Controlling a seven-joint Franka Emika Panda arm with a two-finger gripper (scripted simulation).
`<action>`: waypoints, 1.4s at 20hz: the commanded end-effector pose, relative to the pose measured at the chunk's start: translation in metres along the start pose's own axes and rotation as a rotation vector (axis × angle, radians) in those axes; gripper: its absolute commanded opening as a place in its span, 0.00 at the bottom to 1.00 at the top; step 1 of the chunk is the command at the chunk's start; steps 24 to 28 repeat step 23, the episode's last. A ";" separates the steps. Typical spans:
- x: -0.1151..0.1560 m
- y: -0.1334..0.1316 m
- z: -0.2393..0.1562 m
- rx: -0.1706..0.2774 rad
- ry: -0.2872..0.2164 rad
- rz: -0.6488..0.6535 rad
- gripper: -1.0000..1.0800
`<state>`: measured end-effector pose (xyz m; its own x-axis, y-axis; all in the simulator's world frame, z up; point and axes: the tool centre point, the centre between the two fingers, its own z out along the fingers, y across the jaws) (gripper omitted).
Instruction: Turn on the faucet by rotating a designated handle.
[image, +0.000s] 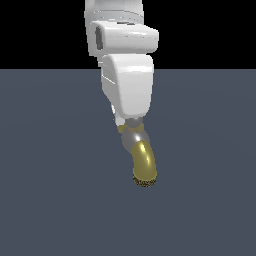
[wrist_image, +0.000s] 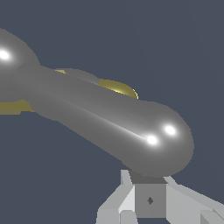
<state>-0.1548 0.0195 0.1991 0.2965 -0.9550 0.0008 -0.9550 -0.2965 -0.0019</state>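
White glossy robot arm (image: 127, 75) hangs straight down mid-frame in ext. view, blocking most of what's under it. Small tap w/ shiny brass-gold curved spout (image: 144, 162) pokes out below the arm; silver collar visible, dark mesh tip at the low end. Slim glossy silver crossbar handle (wrist_image: 109, 118) almost fully hidden in ext. view; wrist view shows it very close, one bulbous end w/ bright glints, other end cut off at the frame edge. Pale grey jaws (wrist_image: 148, 203) just beside that bulb, only partly in frame; can't tell if released or clenched. Flat slate-blue surface (image: 50, 200) all round; black backdrop above.
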 end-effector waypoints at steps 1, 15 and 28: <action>0.015 0.012 0.000 -0.001 -0.001 0.022 0.00; 0.067 0.018 0.000 -0.002 0.000 0.014 0.00; 0.104 0.024 0.000 -0.002 -0.001 0.022 0.00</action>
